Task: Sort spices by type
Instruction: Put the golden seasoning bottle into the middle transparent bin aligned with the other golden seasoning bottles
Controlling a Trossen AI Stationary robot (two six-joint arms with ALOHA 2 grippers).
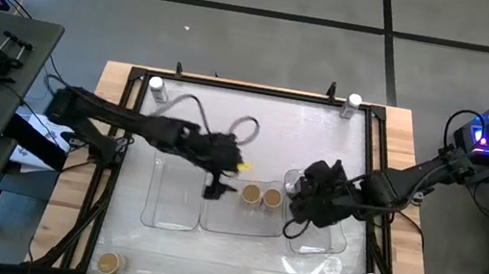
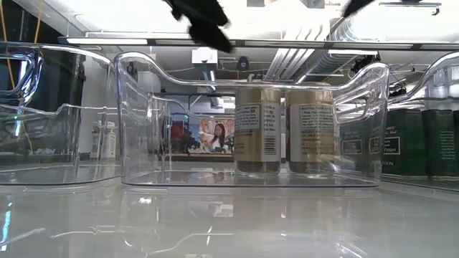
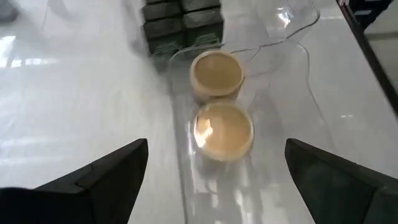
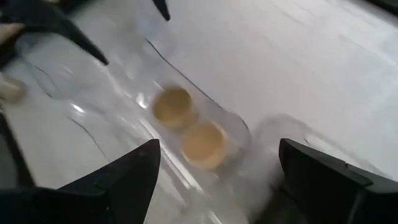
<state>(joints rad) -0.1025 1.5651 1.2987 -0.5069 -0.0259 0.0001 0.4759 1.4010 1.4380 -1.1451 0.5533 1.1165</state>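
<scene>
Two robot arms over clear trays of spice containers.
Left pincer (image 1: 222, 190), fingers wide and empty, hovers beside two tan-topped jars (image 1: 259, 196) standing in the middle tray (image 1: 213, 218); their label print is unreadable. Right pincer (image 1: 300, 204), also wide, hangs over the right tray (image 1: 320, 246) holding black boxes (image 3: 180, 22). Glossy white surface (image 1: 257, 119); grey floor around.

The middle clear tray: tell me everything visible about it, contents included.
The middle clear tray looks like transparent, glossy plastic, with tall walls and scooped handle cut-outs at its ends. It sits flat on the table between two similar trays. Inside, at its right end, two round tan-topped spice jars stand upright side by side, their printed labels showing in the low view. The rest looks bare. The left claw hangs open above it, touching nothing.
</scene>
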